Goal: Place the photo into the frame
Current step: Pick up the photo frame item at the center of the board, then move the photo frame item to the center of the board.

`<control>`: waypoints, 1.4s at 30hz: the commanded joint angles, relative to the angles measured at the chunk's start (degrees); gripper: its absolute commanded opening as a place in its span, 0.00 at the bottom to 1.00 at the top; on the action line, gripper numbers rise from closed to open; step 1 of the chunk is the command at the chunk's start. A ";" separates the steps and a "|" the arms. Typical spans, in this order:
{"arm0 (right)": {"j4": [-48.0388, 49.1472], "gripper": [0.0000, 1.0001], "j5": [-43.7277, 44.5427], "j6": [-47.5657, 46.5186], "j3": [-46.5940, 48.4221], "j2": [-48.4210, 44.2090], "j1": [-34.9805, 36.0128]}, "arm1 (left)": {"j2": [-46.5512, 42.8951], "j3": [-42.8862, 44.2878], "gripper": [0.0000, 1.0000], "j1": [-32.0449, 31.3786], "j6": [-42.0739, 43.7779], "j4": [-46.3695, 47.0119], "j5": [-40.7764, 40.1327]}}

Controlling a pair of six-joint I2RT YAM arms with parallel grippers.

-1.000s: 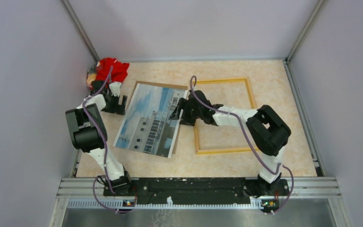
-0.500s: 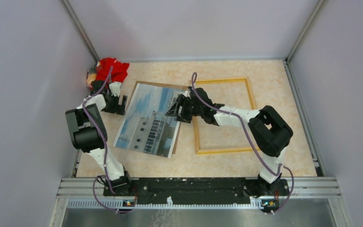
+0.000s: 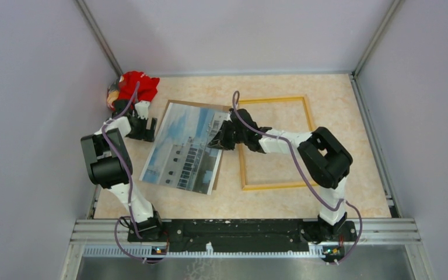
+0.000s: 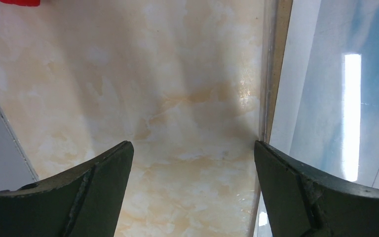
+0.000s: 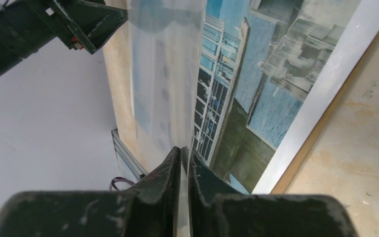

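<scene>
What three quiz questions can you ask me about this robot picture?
1. True or false: the photo already lies inside the frame.
2. Which one has its fingers wide apart? A) left gripper B) right gripper
3. Fill in: the toy in the far left corner is mostly ___.

Key: 1. False, it lies beside the frame. 2. A; the right gripper pinches a thin sheet at the photo's edge. 3. Red.
</scene>
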 commanded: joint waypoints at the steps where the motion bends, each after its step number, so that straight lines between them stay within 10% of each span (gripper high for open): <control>1: 3.55 0.00 -2.04 0.17 4.45 -1.00 -1.10 | -0.35 1.62 0.98 -0.33 1.55 -4.29 -1.93; 11: -15.55 0.00 -12.16 -12.20 15.13 -11.50 -11.52 | -5.79 16.91 0.98 -2.05 3.46 -18.61 5.99; 23: -43.16 0.00 -14.14 -29.27 3.88 -35.27 -42.72 | -1.18 19.51 0.98 -30.63 -5.86 -19.21 10.19; 31: -53.61 0.00 -6.22 -34.07 8.25 -42.05 -47.17 | 9.28 24.72 0.98 -43.36 -16.25 -16.08 17.96; 42: -54.29 0.00 -7.19 -32.78 13.42 -41.62 -47.18 | 5.93 9.65 0.98 -50.37 -6.80 4.14 -11.85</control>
